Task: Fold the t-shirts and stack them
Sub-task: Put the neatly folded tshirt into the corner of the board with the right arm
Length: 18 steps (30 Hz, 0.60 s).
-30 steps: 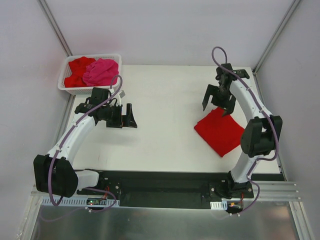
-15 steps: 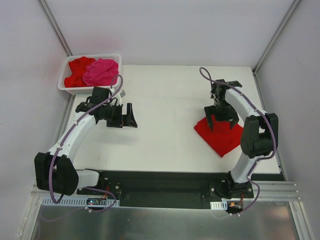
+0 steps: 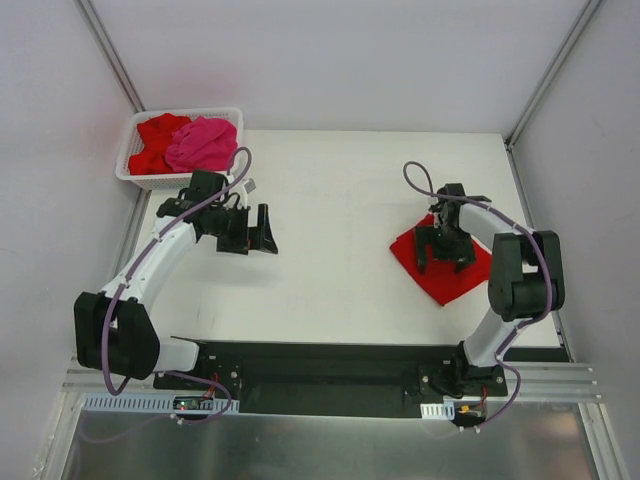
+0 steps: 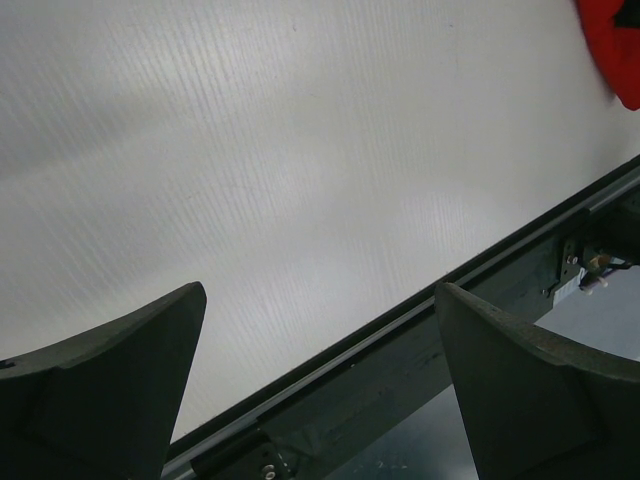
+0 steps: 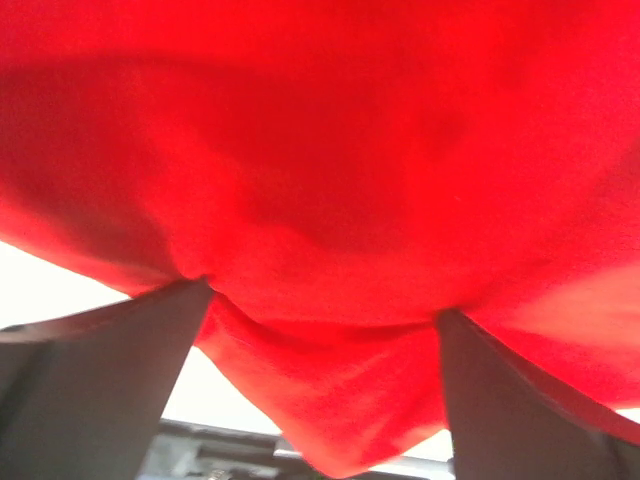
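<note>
Top view: my right gripper (image 3: 443, 258) is spread and set down on the folded red t-shirt (image 3: 440, 287) at the table's (image 3: 340, 190) right side. I judge it is pressing to slide the shirt, not lifting. The left gripper (image 3: 258, 233) is spread and empty, parked near the basket (image 3: 128, 172), which holds the pink t-shirt (image 3: 203, 143) and a crumpled red t-shirt (image 3: 155, 135).

Left wrist: bare table between the fingers.

Right wrist: both fingertips (image 5: 190, 300) dent the cloth with nothing pinched. The overhead can't confirm that contact.
</note>
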### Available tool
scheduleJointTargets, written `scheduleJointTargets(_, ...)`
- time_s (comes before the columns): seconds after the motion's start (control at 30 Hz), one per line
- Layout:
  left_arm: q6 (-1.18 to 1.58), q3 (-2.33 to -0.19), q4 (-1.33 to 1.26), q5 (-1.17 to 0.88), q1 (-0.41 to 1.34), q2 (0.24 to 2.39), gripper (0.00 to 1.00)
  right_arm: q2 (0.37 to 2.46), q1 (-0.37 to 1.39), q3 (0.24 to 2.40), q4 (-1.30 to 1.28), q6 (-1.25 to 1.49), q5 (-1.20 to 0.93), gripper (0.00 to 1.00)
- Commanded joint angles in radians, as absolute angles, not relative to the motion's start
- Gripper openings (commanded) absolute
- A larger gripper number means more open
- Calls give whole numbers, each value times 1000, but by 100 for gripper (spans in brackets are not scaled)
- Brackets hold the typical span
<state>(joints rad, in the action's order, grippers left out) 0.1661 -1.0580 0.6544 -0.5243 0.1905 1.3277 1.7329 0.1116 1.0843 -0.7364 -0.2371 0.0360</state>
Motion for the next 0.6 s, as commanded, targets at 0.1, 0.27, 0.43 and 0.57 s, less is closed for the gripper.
scheduleJointTargets(0.1,143,-1126,681,-543,202,1359,99,1736,60,1120,-606,-48,-89,100)
scheduleJointTargets(0.27,137,-1143,687,-538,204,1368,99,1749,23,1111,-649,109,-115,100)
scheduleJointTargets(0.43,133,-1132,687,-535,206,1367,99,1764,-18,1101,-706,167,-110,100)
scheduleJointTargets(0.57,132,-1126,686,-535,206,1365,99,1787,-43,1091,-776,178,-74,100)
